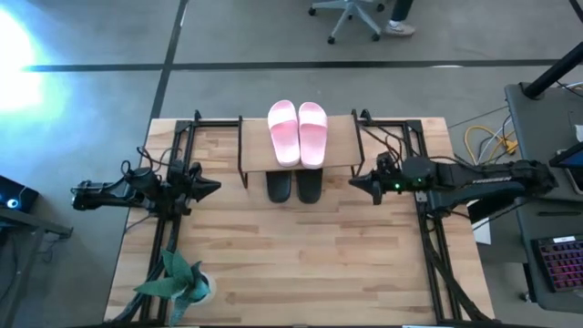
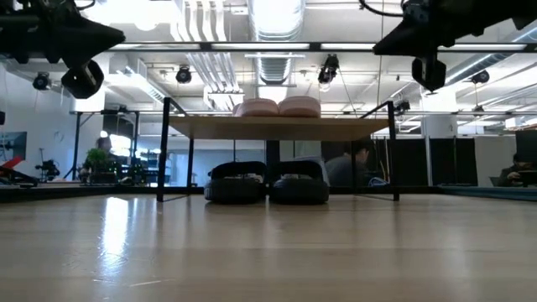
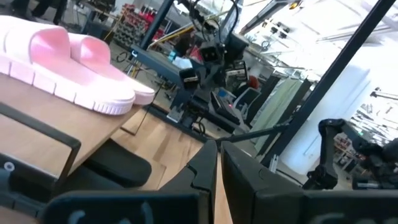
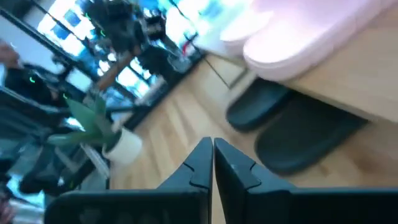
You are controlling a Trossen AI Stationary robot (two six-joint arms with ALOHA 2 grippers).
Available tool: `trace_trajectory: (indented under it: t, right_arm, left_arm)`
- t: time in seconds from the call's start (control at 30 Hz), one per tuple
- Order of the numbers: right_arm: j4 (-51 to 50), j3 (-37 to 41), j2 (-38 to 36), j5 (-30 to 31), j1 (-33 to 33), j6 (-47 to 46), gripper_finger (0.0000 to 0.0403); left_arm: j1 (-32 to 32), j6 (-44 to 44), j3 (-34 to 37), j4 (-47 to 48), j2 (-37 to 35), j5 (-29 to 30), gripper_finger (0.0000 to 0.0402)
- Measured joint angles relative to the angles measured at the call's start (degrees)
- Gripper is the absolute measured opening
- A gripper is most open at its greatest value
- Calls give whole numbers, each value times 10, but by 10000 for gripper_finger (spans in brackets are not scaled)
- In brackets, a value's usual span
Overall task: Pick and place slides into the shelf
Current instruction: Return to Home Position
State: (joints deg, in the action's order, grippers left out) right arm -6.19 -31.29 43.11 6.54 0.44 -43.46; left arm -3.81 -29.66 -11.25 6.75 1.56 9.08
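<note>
Pink slides [image 1: 297, 133] sit side by side on top of the shelf [image 1: 254, 146], far centre of the table [image 1: 301, 264]. Black slides [image 1: 293, 187] are under the board, with their ends poking out on the near side. Left gripper [image 1: 215, 188] is closed and empty, raised above the table left of the shelf. Right gripper [image 1: 353, 182] is also empty with fingers pressed together, right of the shelf. Potted plant [image 1: 178, 282] is at the near-left corner.

black slides [image 1: 279, 187] half hidden under shelf [image 1: 255, 146], pink slides [image 4: 311, 31] cut off, plant [image 4: 93, 121] blurred
</note>
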Motion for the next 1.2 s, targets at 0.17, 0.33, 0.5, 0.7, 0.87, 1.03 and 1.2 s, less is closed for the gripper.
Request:
trace_trajectory:
  t: [0.17, 0.33, 0.5, 0.7, 0.87, 1.03, 1.2]
  right_arm:
    - [154, 66, 0, 52, 95, 1, 8]
    - [251, 125, -13, 67, 144, 14, 8]
    - [263, 171, -93, 85, 145, 27, 8]
    - [264, 222, -217, 87, 146, 66, 8]
    - [262, 261, -286, 86, 146, 98, 8]
    - [259, 307, -337, 86, 146, 101, 8]
    - [228, 308, -367, 82, 145, 117, 9]
  left_arm:
    - [0, 0, 0, -1, 2, 2, 8]
    - [0, 0, 1, -1, 1, 16, 8]
    - [0, 1, 1, -2, 1, 27, 8]
    - [0, 1, 1, -2, 0, 26, 8]
    - [0, 10, 3, 1, 0, 16, 8]
    - [0, 18, 4, 12, 0, 11, 8]
    - [0, 19, 4, 39, 0, -5, 8]
